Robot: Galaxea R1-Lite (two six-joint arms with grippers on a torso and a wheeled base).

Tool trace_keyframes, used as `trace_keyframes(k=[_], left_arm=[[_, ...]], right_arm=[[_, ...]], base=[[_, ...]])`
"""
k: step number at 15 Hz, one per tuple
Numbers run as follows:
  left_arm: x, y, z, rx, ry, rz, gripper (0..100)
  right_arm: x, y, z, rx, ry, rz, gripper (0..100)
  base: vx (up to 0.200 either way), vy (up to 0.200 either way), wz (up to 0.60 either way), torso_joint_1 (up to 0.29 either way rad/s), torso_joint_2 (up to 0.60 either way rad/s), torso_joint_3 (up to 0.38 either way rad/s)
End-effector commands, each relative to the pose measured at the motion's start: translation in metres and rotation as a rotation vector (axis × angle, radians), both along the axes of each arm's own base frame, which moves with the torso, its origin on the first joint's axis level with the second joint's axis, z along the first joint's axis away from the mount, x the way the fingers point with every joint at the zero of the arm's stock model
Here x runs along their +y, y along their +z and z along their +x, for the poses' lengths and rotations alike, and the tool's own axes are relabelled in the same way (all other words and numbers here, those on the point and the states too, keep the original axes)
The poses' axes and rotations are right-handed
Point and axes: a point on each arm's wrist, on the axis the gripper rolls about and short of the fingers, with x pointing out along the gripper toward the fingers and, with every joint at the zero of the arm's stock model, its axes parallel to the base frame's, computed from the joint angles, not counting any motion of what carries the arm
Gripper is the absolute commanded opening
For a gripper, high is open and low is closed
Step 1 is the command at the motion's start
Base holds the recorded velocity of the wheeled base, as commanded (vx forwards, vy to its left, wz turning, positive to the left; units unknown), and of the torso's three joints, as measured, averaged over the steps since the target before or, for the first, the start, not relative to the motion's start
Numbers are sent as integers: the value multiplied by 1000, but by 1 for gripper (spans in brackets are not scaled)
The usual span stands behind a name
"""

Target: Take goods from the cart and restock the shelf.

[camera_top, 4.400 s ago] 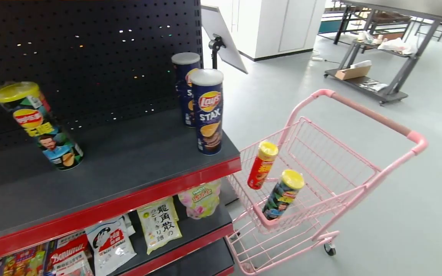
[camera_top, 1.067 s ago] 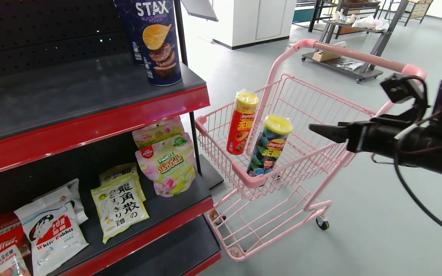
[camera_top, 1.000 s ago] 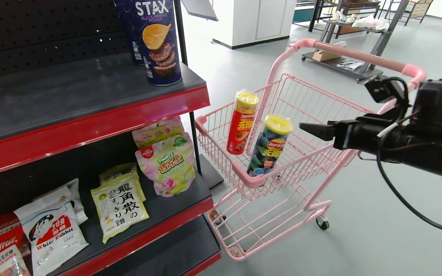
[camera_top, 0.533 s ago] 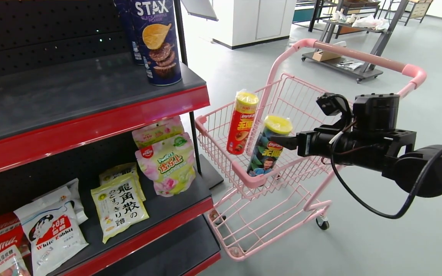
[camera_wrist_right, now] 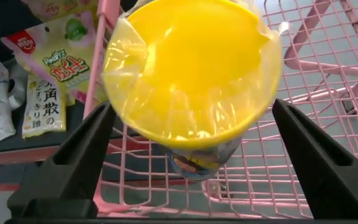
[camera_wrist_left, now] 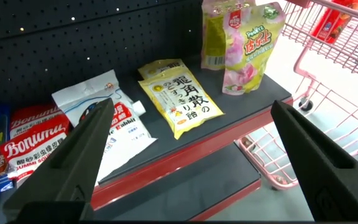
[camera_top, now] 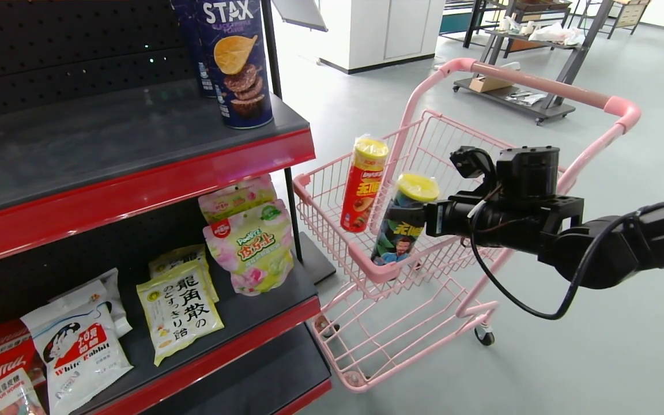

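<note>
Pink cart holds dark chip can, its top between spread jaws of right gripper

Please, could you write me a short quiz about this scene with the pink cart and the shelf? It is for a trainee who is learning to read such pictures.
1. Multiple choice: how many cans stand in the pink cart? A. one B. two C. three
2. True or false: the right gripper has its open fingers on either side of the red can.
3. Missing word: both cans in the cart have a ___ lid.

Key
1. B.
2. False: the fingers flank the dark can; the red can stands beside it.
3. yellow.
</note>
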Motion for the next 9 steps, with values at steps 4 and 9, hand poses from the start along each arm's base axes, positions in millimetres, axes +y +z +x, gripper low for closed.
trace_keyframes(k=[4,9], left_arm=[[0,0,0,1,1,0,100],[0,0,0,2,1,0,100]], right_arm=[[1,-5,21,-11,-23,1,100],[8,-11,22,2,-6,-2,100]], base=[[0,0,0,0,0,0],[0,0,0,0,0,0]])
